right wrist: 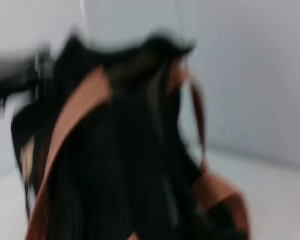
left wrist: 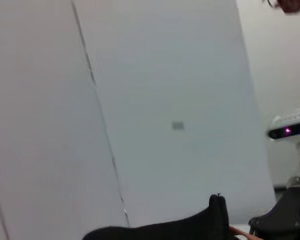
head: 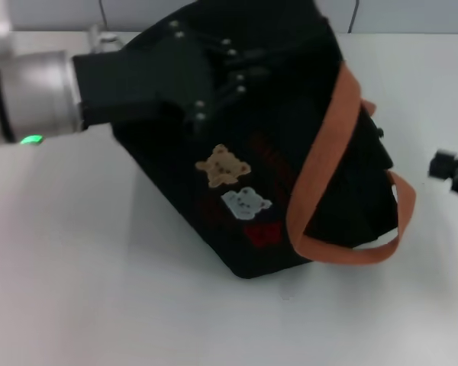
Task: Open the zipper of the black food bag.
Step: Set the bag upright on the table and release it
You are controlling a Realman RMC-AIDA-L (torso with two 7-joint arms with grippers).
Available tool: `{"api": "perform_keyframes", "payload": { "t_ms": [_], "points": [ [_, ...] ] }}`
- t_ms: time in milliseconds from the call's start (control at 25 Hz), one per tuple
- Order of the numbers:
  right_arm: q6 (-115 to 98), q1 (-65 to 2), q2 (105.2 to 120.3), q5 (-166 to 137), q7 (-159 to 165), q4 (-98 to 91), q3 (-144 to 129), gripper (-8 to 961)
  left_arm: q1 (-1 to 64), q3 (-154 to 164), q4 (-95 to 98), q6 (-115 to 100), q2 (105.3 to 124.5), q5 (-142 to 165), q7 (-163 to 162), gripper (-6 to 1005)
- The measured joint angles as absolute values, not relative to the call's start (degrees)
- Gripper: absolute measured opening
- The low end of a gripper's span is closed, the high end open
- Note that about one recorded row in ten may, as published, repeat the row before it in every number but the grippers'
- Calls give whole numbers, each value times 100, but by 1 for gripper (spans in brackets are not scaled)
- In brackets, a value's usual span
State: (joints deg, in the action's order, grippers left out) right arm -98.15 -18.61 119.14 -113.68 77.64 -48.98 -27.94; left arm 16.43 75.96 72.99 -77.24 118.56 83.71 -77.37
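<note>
Centrally, black food bag (head: 252, 175), left gripper (head: 214, 76) atop

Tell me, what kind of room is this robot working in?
Probably a lab or test bench rather than a kitchen: a plain white table, bare pale wall panels behind it, and just one prop, the black food bag, with the left gripper on it.

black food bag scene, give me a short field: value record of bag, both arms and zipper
bag: black food bag on the white table, tilted, bear patches facing the head camera
handles: orange-brown straps draped over the bag's right end
left pincer: left pincer on the bag's upper left corner; gripping it
right pincer: right pincer at the right edge, apart from the bag
zipper: cannot be made out
</note>
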Motion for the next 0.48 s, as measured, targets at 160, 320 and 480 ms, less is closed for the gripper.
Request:
{"api": "perform_keyframes", "payload": {
  "t_ms": [160,320,480],
  "points": [
    [-10118,-1778,11874,-10986,7796,-4846,-2430,106,1416,7117,6406,-8205,11857,7875,-7134,98],
    [-10312,-1813,11837,-10852,7895,-4821,-2015,169,1317,6610,5160,-8587,11855,7512,-6358,98],
    [-10366,-1822,11839,-10607,7898,-4741,-1951,293,1392,5887,3224,-9097,11842,7228,-4906,98]
  ]
}}
